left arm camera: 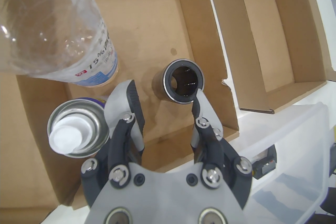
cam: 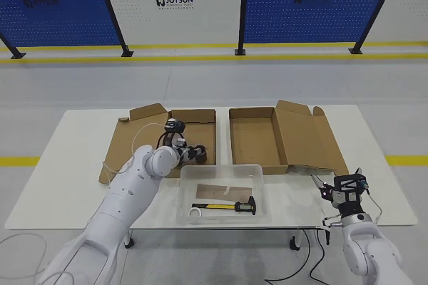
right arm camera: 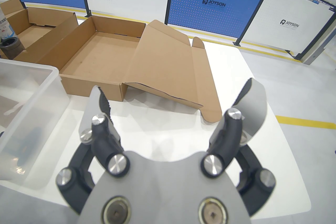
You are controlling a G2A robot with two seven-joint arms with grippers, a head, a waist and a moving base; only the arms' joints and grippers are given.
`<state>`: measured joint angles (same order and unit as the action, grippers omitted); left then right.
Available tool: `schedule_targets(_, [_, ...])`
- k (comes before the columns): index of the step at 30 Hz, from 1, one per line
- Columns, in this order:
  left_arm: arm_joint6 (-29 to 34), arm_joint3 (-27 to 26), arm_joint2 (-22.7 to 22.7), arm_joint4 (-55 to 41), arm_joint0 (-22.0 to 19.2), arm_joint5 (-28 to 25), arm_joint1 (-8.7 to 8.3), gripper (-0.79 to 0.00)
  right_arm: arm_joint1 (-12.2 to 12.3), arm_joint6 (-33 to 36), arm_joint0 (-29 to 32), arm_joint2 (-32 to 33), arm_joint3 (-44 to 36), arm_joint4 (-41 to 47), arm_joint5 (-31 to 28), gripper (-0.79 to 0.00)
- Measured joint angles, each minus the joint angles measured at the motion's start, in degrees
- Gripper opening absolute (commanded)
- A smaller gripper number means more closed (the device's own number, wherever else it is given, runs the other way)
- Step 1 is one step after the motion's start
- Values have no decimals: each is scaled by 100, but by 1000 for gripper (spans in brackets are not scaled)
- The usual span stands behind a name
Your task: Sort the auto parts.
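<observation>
The dark hollow metal sleeve (left arm camera: 168, 72) stands open end up in the left box's (left arm camera: 147, 25) 5 o'clock corner, with the left claw (left arm camera: 164, 90) spread just above it and one fingertip (left arm camera: 198, 102) at its rim: likely the drop-off. The next move calls for lifting straight clear without tipping it. The right claw (right arm camera: 173, 87) hangs spread at the table's (cam: 78, 164) 4 o'clock.
</observation>
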<state>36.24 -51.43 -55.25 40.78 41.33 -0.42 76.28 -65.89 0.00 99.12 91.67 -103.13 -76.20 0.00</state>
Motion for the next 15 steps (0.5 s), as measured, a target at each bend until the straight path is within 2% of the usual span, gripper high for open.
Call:
schedule_targets(8, [-339, -694, -84, 490, 227, -188, -81, 0, 0, 0, 0, 0, 0, 0, 0, 0])
schedule_targets(15, [-438, -1773, -235, 1404, 750, -436, -261, 0, 0, 0, 0, 0, 0, 0, 0, 0])
